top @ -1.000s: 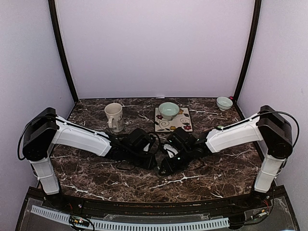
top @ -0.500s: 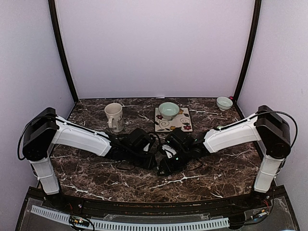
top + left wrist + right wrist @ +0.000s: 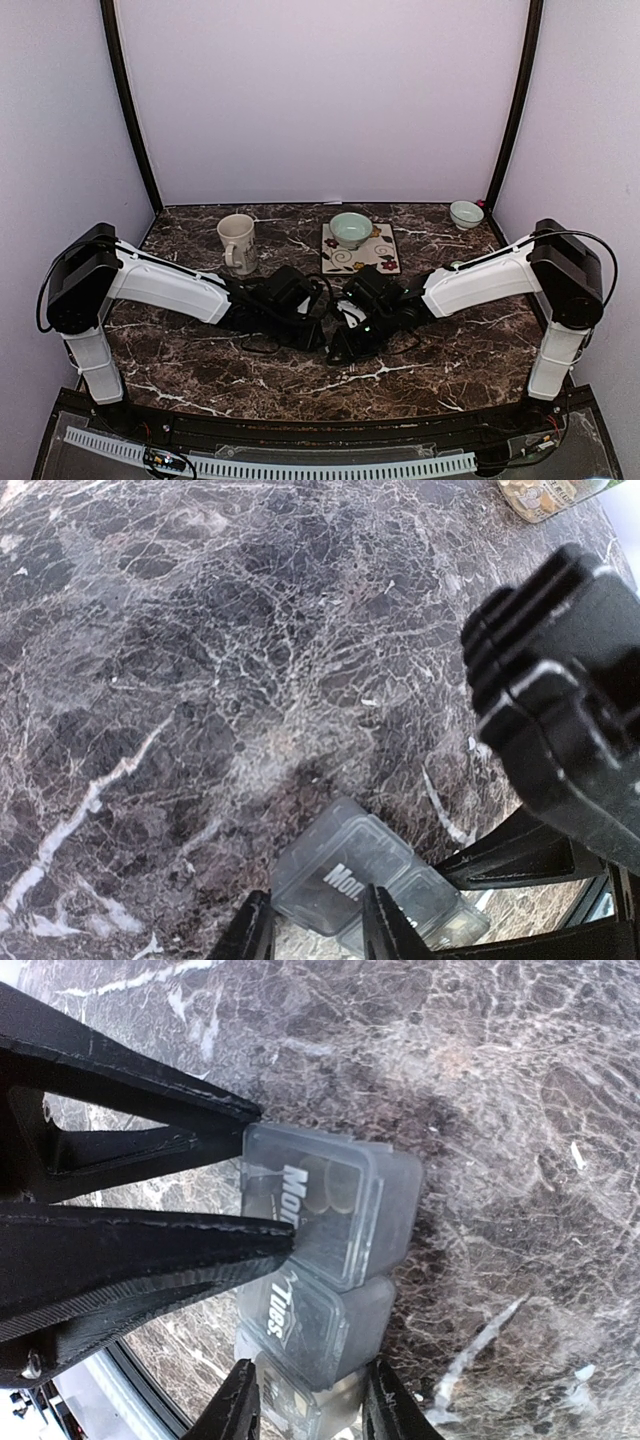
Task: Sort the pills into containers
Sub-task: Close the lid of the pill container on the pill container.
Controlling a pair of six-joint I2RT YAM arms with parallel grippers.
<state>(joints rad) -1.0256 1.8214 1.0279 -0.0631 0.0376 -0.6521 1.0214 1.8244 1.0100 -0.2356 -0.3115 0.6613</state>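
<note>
The containers [image 3: 325, 1230] are a dark grey translucent strip of three joined lidded compartments, lying on the marble between both grippers; they also show in the left wrist view [image 3: 340, 865]. My left gripper [image 3: 318, 927] is shut across the end compartment marked "Mon". My right gripper [image 3: 312, 1407] is shut across the compartment at the other end, beyond "Tues". In the top view the left gripper [image 3: 316, 334] and right gripper [image 3: 342, 343] meet at mid table and hide the strip. All lids look closed. Dark round shapes show through the "Mon" lid; I cannot make out single pills.
A cream mug [image 3: 237, 243] stands at the back left. A pale green bowl [image 3: 350, 229] sits on a flowered tile [image 3: 383, 258]. A clear jar behind the right arm shows tan pieces in the left wrist view [image 3: 540, 494].
The right arm has edged slightly left toward the left gripper. The left arm and the strip have not visibly moved.
</note>
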